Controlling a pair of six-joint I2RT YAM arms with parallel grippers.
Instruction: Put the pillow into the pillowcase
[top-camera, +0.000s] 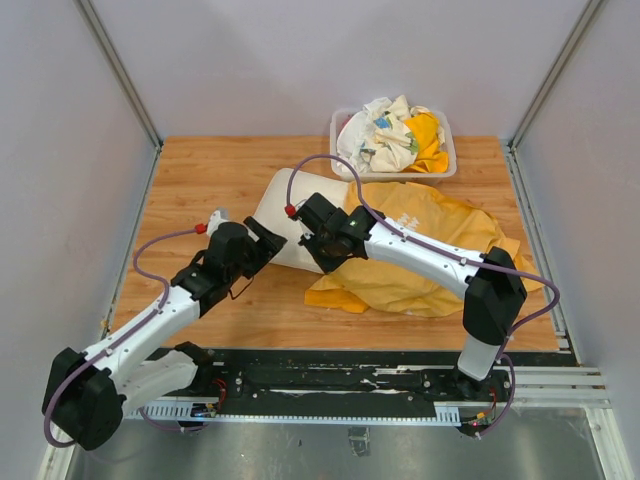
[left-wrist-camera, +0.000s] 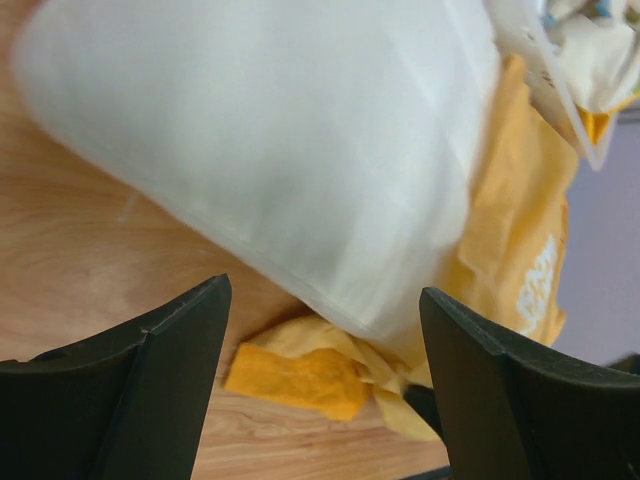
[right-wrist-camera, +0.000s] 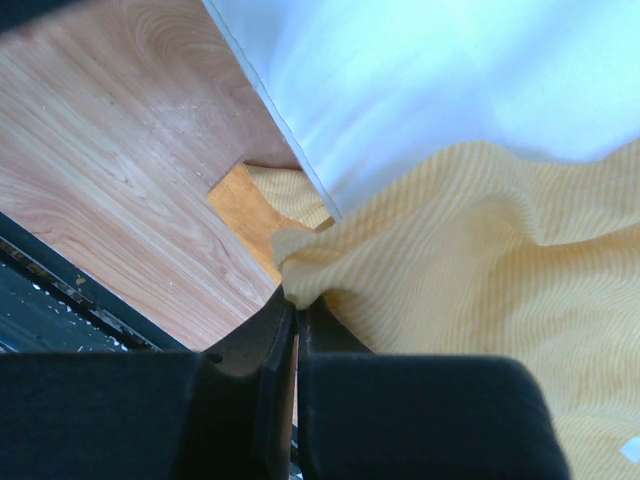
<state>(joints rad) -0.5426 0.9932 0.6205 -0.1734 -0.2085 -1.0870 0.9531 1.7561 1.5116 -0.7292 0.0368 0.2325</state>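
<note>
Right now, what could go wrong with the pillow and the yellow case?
1. The left gripper is open, holding nothing, so the pillow could slide away from the pillowcase.
2. The right gripper pinches only a small fold of the pillowcase's edge; that cloth might slip out and the opening might flop shut.

Table (top-camera: 200, 170): bin (top-camera: 336, 130) at far edge, right of centre, cloths (top-camera: 395, 135) piled in it. Pillow (top-camera: 280, 200) mid-table, just left of centre, before the bin. Pillowcase (top-camera: 430, 250) right of the pillow, reaching toward the right edge; its left edge overlaps the pillow's right end. Left gripper (top-camera: 268, 238) at the pillow's near-left side, pillow just ahead of the fingers. Right gripper (right-wrist-camera: 295, 310) at the pillowcase's near-left edge, a fold of it between the fingers.
</note>
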